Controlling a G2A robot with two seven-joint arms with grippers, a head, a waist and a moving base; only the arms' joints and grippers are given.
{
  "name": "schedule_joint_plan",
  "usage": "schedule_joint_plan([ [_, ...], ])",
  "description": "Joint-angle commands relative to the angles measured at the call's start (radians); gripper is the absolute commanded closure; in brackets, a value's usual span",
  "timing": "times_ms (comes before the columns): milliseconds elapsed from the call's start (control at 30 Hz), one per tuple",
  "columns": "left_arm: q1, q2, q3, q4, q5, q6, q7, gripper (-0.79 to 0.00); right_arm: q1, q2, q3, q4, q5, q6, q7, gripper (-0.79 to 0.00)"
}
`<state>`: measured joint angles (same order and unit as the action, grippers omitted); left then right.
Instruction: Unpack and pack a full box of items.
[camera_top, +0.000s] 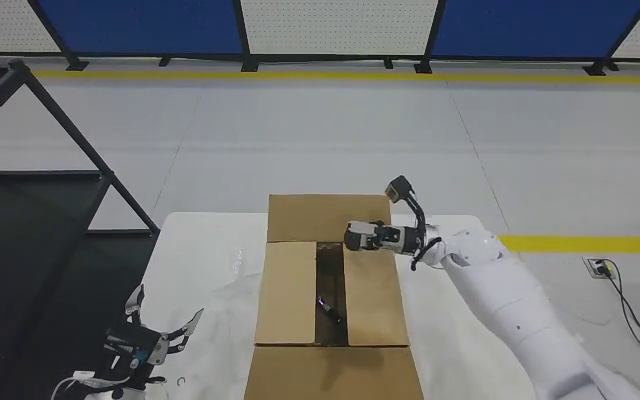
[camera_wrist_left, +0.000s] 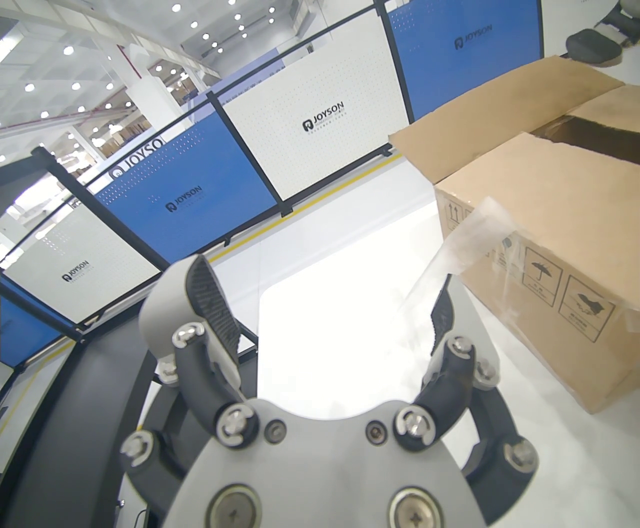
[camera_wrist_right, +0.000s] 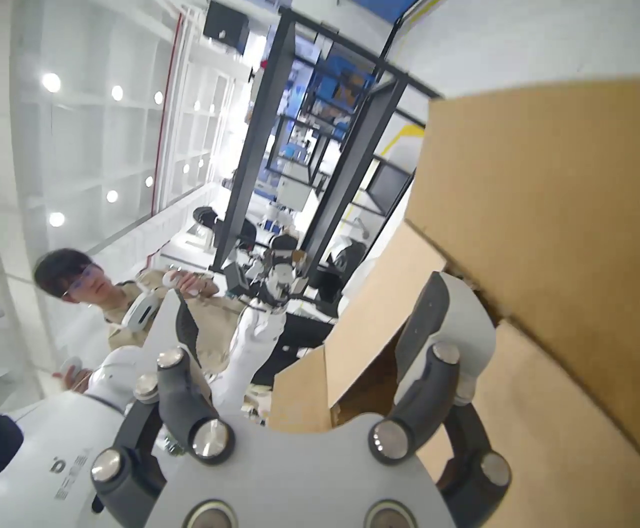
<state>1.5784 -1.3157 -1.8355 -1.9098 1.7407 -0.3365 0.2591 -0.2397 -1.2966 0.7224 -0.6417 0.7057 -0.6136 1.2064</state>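
A cardboard box (camera_top: 330, 290) stands in the middle of the white table (camera_top: 205, 270). Its two long flaps lie almost closed, with a dark gap between them. A small dark item (camera_top: 328, 308) shows in that gap. My right gripper (camera_top: 352, 237) is at the far end of the right flap (camera_wrist_right: 375, 310). It is open (camera_wrist_right: 305, 320), and nothing lies between its fingers. My left gripper (camera_top: 160, 335) hangs open (camera_wrist_left: 325, 300) near the table's front left corner, apart from the box (camera_wrist_left: 540, 225). A strip of clear tape (camera_wrist_left: 465, 245) shows beyond its fingers.
A crumpled bit of clear film (camera_top: 235, 262) lies on the table left of the box. A black metal frame (camera_top: 60, 190) stands past the table's left edge. Blue and white partition panels (camera_top: 330, 25) line the far side of the floor.
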Motion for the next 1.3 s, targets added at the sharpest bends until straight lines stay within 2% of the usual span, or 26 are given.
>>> schedule_joint_plan([
  [0, 0.000, 0.000, 0.000, 0.000, 0.000, 0.000, 0.000, -0.785, -0.022, 0.005, 0.004, -0.045, 0.002, 0.044, 0.040, -0.785],
  [33, 0.000, 0.000, 0.000, 0.000, 0.000, 0.000, 0.000, -0.785, -0.035, 0.007, 0.009, -0.059, 0.006, 0.065, 0.033, -0.785],
  [67, 0.000, 0.000, 0.000, 0.000, 0.000, 0.000, 0.000, -0.785, -0.040, 0.010, 0.022, -0.058, 0.000, 0.080, -0.032, -0.785],
  [367, 0.000, 0.000, 0.000, 0.000, 0.000, 0.000, 0.000, -0.785, -0.044, 0.010, 0.021, -0.061, -0.001, 0.084, -0.038, -0.785],
  [533, 0.017, 0.004, 0.008, -0.010, 0.040, 0.023, 0.000, -0.785, -0.049, 0.002, -0.022, -0.147, -0.144, 0.257, -0.128, -0.785],
  [700, 0.030, 0.009, 0.013, -0.012, 0.070, 0.024, 0.011, -0.785, -0.033, -0.012, -0.066, -0.194, -0.231, 0.409, -0.113, -0.785],
  [800, 0.033, 0.012, 0.015, -0.013, 0.075, 0.030, 0.014, -0.785, -0.022, -0.025, -0.085, -0.195, -0.249, 0.458, -0.097, -0.785],
  [933, 0.035, 0.014, 0.017, -0.015, 0.072, 0.041, 0.015, -0.785, -0.014, -0.045, -0.095, -0.181, -0.232, 0.445, -0.064, -0.785],
  [1267, 0.036, 0.021, 0.034, -0.017, 0.074, 0.053, 0.010, -0.785, 0.010, -0.079, -0.057, -0.135, -0.101, 0.315, 0.057, -0.785],
])
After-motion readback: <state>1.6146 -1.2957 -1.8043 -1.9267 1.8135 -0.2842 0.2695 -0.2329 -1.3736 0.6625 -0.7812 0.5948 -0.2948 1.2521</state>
